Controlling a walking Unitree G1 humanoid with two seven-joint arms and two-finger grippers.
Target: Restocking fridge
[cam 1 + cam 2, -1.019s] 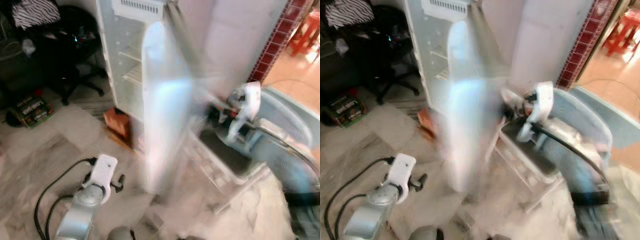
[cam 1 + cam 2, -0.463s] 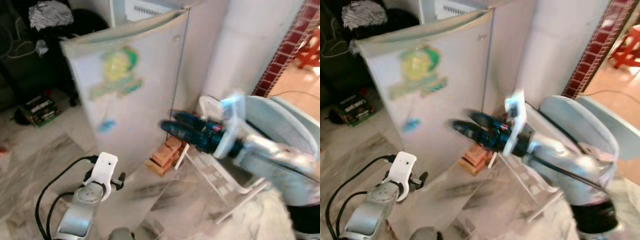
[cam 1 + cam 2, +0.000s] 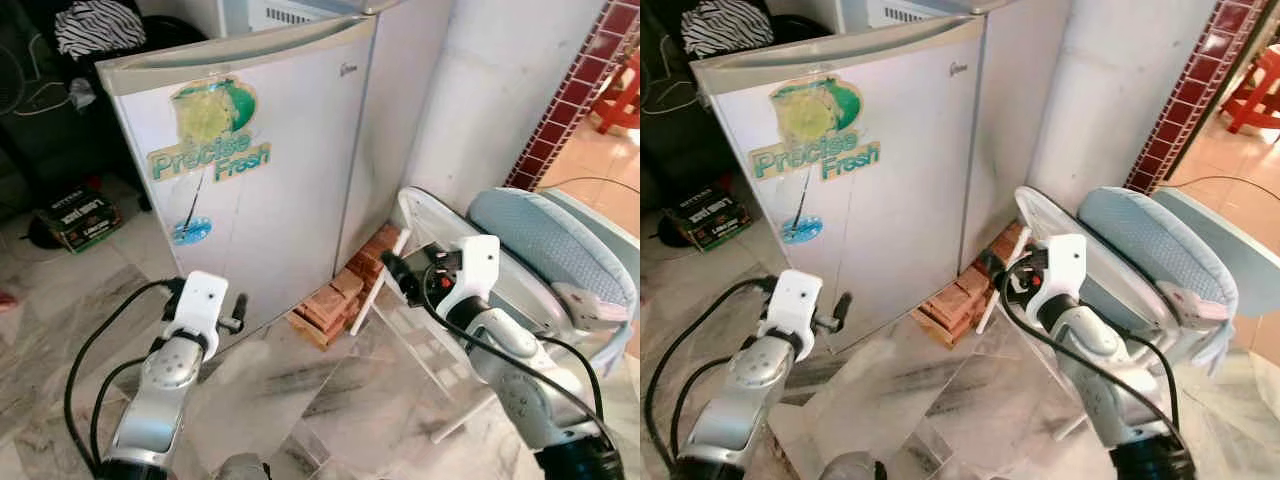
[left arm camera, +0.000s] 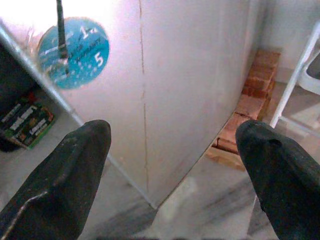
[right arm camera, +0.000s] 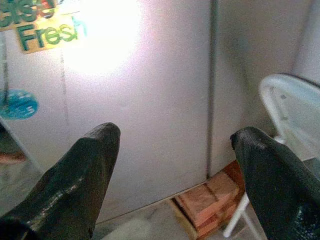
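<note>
1. I see the fridge (image 3: 260,170) straight ahead on the marble floor (image 3: 60,330), door partly open, with a "Precise Fresh" sticker (image 3: 210,135) and a round blue sticker (image 3: 190,231) on the door.
2. Its right front corner sits on a stack of bricks (image 3: 335,300).
3. My left gripper (image 4: 172,165) is low in front of the door, fingers spread wide, holding nothing, not touching the door.
4. My right gripper (image 5: 175,165) is off the fridge's right side, above the bricks, fingers also wide, nothing held.
5. A white folding chair (image 3: 420,215) with a blue cushion (image 3: 545,240) leans just right of the bricks.
6. A black office chair (image 3: 60,100) with striped cloth (image 3: 100,25) stands left of the fridge, and a box (image 3: 85,215) lies on the floor near it.
</note>
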